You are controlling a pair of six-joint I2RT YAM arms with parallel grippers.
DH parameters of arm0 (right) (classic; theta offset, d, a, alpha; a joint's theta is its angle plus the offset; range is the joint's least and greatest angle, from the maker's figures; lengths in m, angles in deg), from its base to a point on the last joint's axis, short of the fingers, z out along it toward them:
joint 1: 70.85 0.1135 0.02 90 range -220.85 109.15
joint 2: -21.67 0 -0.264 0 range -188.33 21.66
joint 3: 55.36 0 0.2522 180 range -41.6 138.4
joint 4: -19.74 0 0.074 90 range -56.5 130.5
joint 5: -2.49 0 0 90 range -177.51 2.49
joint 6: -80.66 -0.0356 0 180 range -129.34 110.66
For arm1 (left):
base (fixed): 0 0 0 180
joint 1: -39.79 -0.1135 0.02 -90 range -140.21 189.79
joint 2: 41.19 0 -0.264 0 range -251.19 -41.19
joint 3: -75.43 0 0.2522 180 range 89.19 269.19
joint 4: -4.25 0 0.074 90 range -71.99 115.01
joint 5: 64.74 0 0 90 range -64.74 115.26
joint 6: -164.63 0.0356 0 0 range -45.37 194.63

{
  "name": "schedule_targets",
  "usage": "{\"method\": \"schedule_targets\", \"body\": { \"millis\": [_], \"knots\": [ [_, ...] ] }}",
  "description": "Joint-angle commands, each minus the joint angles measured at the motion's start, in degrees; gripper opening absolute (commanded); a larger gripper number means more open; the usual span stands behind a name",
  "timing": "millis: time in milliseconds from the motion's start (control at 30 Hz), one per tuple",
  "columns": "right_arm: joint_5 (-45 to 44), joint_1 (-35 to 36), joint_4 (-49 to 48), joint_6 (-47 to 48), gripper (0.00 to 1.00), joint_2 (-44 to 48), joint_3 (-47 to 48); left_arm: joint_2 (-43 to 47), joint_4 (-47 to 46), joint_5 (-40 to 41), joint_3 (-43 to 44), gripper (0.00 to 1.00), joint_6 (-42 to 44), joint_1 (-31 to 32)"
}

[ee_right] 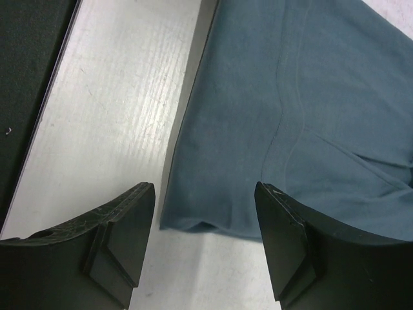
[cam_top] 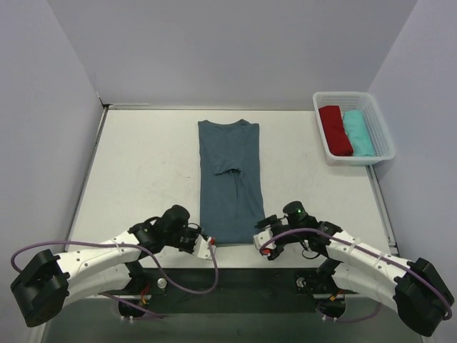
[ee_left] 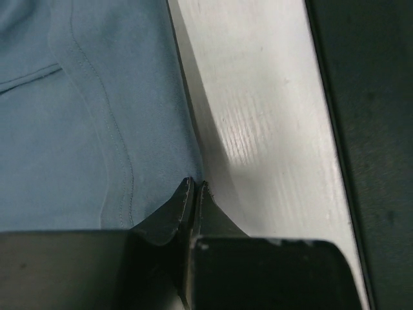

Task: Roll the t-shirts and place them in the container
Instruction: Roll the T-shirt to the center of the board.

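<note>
From above, the slate-blue t-shirt [cam_top: 228, 179] lies flat in the middle of the white tabletop [cam_top: 143, 171], folded into a long narrow strip. Its collar is at the far end and its hem is close to the near edge. The left gripper [cam_top: 207, 245] sits at the near-left corner of the hem and the right gripper [cam_top: 260, 243] at the near-right corner. At the far right stands a white basket [cam_top: 389, 136] holding a red t-shirt [cam_top: 335, 128] and a turquoise t-shirt [cam_top: 357, 132] side by side.

In the left wrist view, the left gripper [ee_left: 194, 187] has its jaws pressed together, with the tips meeting right at the edge of the slate-blue t-shirt [ee_left: 64, 129]. I cannot tell whether any cloth is caught between them. Bare tabletop [ee_left: 258, 129] lies beside the cloth, with a dark strip [ee_left: 374, 161] beyond it.

In the right wrist view, the right gripper [ee_right: 205, 190] has its jaws standing wide apart and gripping nothing. One finger is over the bare tabletop [ee_right: 122, 116] and the other over the slate-blue t-shirt [ee_right: 290, 97]. The hem corner lies between them.
</note>
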Motion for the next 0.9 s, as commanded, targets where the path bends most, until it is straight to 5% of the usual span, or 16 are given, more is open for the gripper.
{"method": "schedule_targets", "body": {
  "millis": [0, 400, 867],
  "knots": [
    [1.34, 2.35, -5.95, -1.92, 0.64, -1.4, -0.79, 0.2, 5.02, -7.19, 4.44, 0.0, -7.11, -0.53],
    [-2.34, 9.56, -7.7, -5.61, 0.65, 1.14, -5.18, -2.69, 5.28, -14.48, 8.39, 0.0, -9.23, -9.49],
    [-22.82, 18.35, -24.59, -10.45, 0.62, -8.61, -6.59, -2.96, 9.06, -17.56, 10.33, 0.0, -7.47, -10.38]
  ]
}}
